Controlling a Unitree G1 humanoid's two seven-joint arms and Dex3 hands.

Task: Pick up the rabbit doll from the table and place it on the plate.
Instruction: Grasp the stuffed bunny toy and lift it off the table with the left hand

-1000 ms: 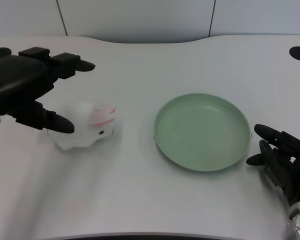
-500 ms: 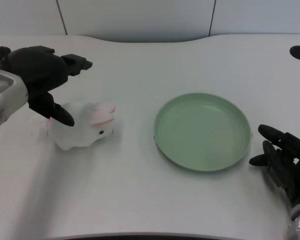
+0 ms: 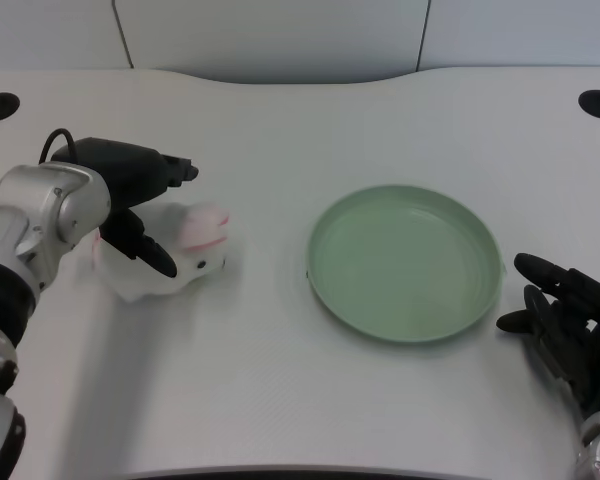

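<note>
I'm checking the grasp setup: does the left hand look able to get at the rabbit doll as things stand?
Probably yes. The left hand is right over the rabbit doll, fingers apart around its back, with nothing between them. Whether it already touches the doll I cannot tell.

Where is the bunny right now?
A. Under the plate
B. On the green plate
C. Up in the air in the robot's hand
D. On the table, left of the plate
D: the rabbit doll sits on the white table, left of the green plate, which holds nothing, with the left hand over it.
</note>
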